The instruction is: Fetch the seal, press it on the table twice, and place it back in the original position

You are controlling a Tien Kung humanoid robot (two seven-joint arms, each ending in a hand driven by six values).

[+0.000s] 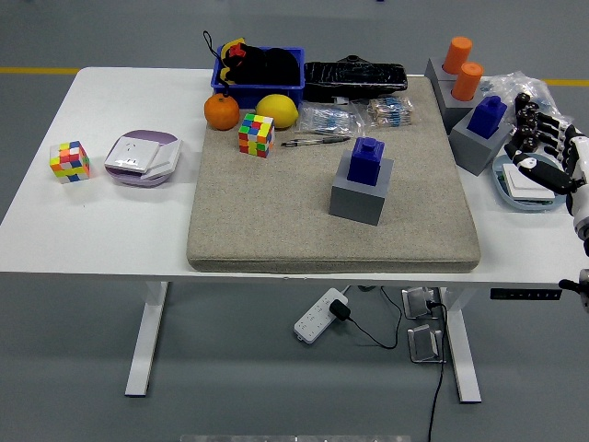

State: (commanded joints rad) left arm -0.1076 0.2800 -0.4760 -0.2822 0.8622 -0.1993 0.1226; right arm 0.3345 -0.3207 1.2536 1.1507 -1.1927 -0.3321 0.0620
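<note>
Blue seal (366, 161) sits upright in its grey block (361, 193) on the beige mat (276, 212), mid-bench. Right hand (538, 147) hovers at the right edge, fingers (529, 115) loosely curled, holding nothing.

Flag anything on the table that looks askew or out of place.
One gray holder with its blue seal sits turned at an angle on the beige mat, apart from the other holders at the table's right end. Nothing looks spilled or damaged.

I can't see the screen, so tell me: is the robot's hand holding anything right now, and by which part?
Nothing is held. The right hand hovers with relaxed fingers beside the blue seal in its grey block holder, touching neither.
</note>
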